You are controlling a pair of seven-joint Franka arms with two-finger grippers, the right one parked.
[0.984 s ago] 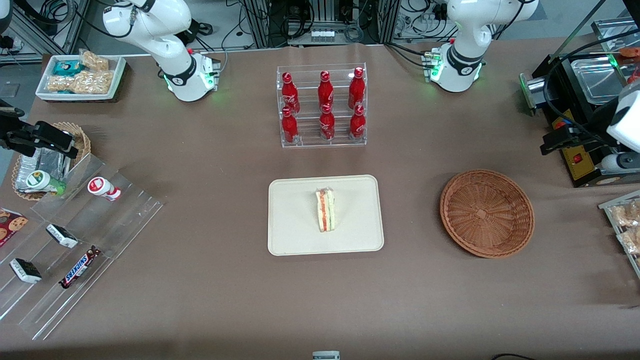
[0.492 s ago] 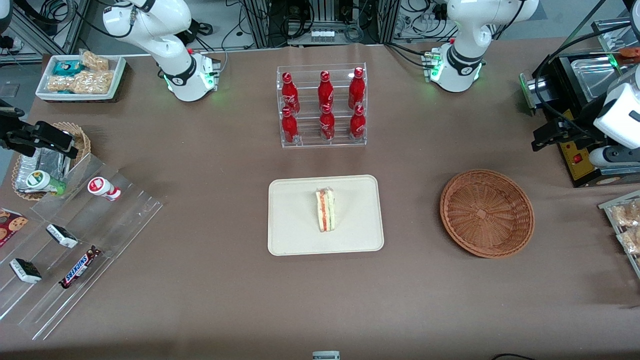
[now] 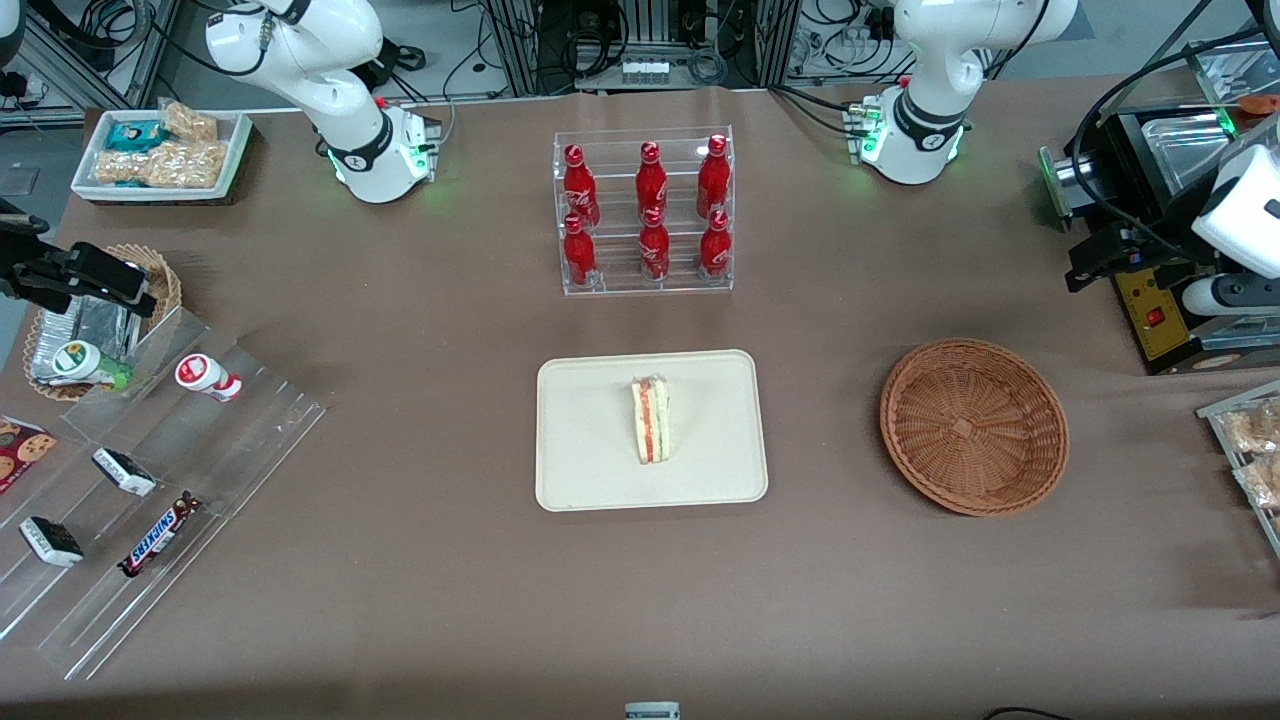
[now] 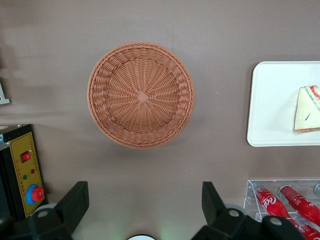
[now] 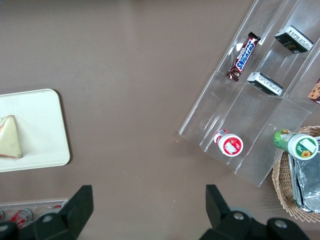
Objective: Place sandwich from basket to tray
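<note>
The sandwich (image 3: 650, 420) lies on the cream tray (image 3: 590, 470) at the table's middle. It also shows in the left wrist view (image 4: 306, 110) on the tray (image 4: 272, 105). The round wicker basket (image 3: 975, 427) is empty and sits beside the tray, toward the working arm's end. My gripper (image 3: 1088, 263) hangs high above the table near the black control box, farther from the front camera than the basket. In the left wrist view the gripper (image 4: 144, 192) is open and empty, with the basket (image 4: 141, 95) below it.
A clear rack of red bottles (image 3: 645, 210) stands farther from the camera than the tray. A black control box (image 3: 1150, 300) and a snack tray (image 3: 1250, 450) lie at the working arm's end. Acrylic shelves (image 3: 150, 480) lie toward the parked arm's end.
My gripper has drifted slightly toward the table's middle and away from the front camera. The sandwich, tray and basket have not moved.
</note>
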